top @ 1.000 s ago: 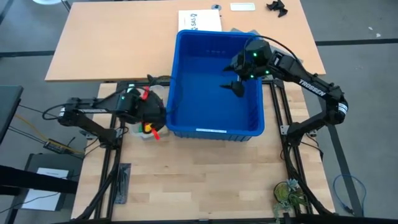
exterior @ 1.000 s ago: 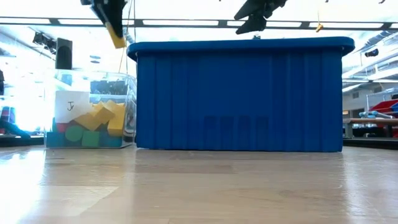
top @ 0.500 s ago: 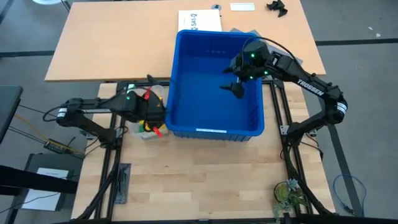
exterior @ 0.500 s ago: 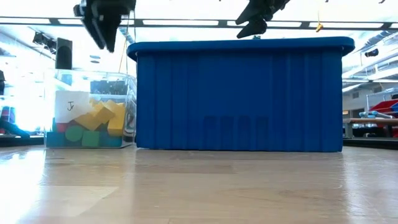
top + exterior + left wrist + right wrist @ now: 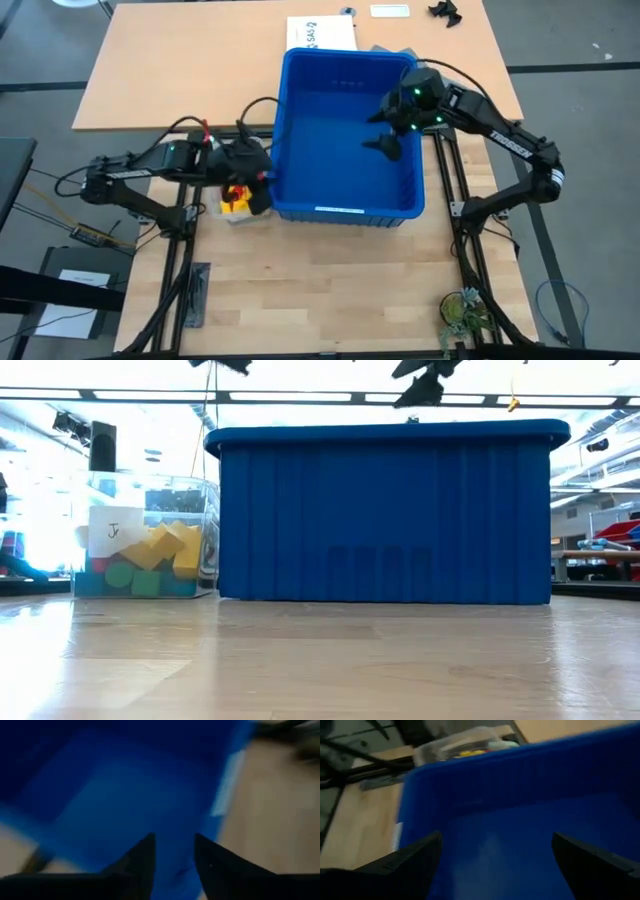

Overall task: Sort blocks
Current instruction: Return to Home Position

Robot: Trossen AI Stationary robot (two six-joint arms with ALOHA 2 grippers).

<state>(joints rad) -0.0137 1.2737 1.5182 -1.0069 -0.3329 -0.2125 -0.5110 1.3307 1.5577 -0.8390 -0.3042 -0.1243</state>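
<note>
The blocks [image 5: 160, 550], in yellow, green and red, lie piled in a small clear tub [image 5: 145, 535] that stands against the left wall of the big blue bin [image 5: 345, 200]. In the high view the yellow ones [image 5: 236, 202] show in the tub. My left gripper [image 5: 258, 178] hangs above the tub at the bin's left wall. It points slantwise down at the bin, and its fingers [image 5: 172, 837] stand a little apart with nothing between them. My right gripper [image 5: 387, 146] hovers over the bin's inside, wide open [image 5: 495, 865] with nothing in it.
The bin fills the middle of the table, and its tall walls [image 5: 385, 510] stand above the tub. A white sheet [image 5: 320, 33] lies on the far board behind the bin. Bare wood [image 5: 320, 290] runs along the near side.
My left gripper held a yellow block above the tub, then opened, and the block is gone from its fingers. The gripper has since risen and tipped up from pointing down at the tub toward the bin.
</note>
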